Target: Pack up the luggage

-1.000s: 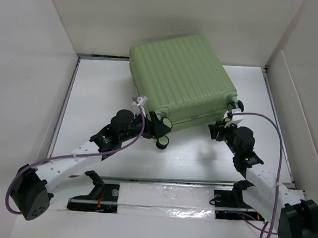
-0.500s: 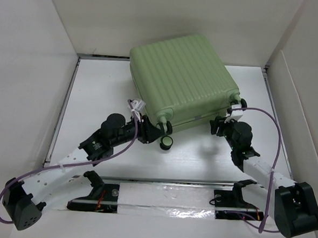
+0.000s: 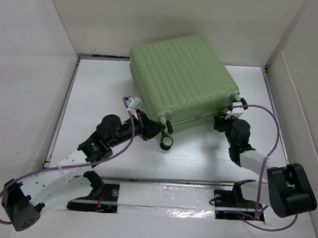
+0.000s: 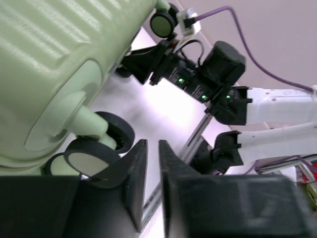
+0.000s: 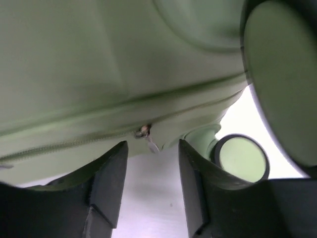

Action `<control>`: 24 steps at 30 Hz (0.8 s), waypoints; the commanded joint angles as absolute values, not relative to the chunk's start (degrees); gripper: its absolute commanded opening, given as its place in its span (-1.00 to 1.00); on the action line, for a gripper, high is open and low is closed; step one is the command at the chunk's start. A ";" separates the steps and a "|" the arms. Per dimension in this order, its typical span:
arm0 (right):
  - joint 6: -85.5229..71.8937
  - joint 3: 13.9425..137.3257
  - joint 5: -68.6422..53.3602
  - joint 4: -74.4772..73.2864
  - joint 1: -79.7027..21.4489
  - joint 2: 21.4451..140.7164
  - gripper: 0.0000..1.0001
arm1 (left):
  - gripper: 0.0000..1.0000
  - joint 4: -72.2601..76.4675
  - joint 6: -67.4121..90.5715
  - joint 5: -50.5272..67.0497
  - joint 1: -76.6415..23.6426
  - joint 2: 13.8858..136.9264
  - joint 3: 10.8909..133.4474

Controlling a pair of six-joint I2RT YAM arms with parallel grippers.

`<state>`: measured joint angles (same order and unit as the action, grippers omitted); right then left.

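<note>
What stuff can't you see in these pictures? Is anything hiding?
- Inside of the suitcase: every view, its closed shell hides it.
- Its lower right wheel: top view, the right gripper covers it.
- Whether the right gripper touches the zipper pull: right wrist view, close and blurry, so the depth is unclear.

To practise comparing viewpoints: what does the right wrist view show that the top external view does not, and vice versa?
Only the right wrist view shows the zipper pull at the seam of the luggage, framed by the open right claw. Only the top external view shows the whole closed case, the left arm, the right arm and the left claw near a wheel. Both show the green shell and wheels.
</note>
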<state>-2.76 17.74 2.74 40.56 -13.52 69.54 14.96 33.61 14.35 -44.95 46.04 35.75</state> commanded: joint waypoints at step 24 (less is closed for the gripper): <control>-1.32 19.07 13.36 52.76 -30.49 71.29 -1.00 | -0.10 21.62 33.40 10.20 -45.18 54.66 37.70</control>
<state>-0.73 17.80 16.34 50.50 -25.58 74.74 15.25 33.52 9.91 -44.91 53.28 34.24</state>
